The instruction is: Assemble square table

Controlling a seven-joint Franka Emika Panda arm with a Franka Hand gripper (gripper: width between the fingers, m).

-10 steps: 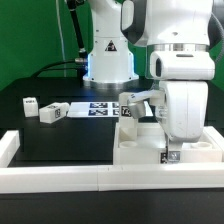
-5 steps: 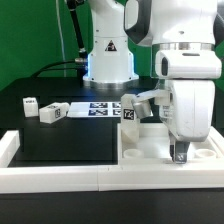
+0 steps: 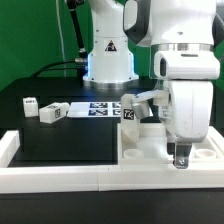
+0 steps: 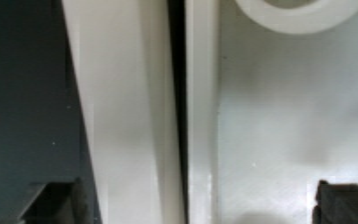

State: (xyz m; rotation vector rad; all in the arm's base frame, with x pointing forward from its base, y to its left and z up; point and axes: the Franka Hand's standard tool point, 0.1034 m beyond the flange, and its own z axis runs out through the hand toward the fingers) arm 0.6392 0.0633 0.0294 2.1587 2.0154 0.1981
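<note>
The square table's white slab (image 3: 148,148) lies flat at the exterior view's right, against the front border wall. A tagged white leg (image 3: 130,110) stands at its far left corner. Two more tagged legs (image 3: 30,104) (image 3: 49,114) lie loose on the black mat at the left. My gripper (image 3: 180,156) hangs low over the slab's front right part, open. In the wrist view my gripper (image 4: 201,205) shows its dark fingertips (image 4: 51,204) far apart, nothing held between them. Below them run the slab's surface (image 4: 282,120), a round socket (image 4: 311,14) and a dark gap beside the wall.
The low white border wall (image 3: 60,176) runs along the front and also shows in the wrist view as the border wall (image 4: 123,120). The marker board (image 3: 98,108) lies flat behind the slab. The robot's base (image 3: 108,60) stands at the back.
The jaws have opened from shut to wide apart. The gripper shifted slightly toward the exterior view's right over the slab. The slab and its standing leg also moved slightly right.
</note>
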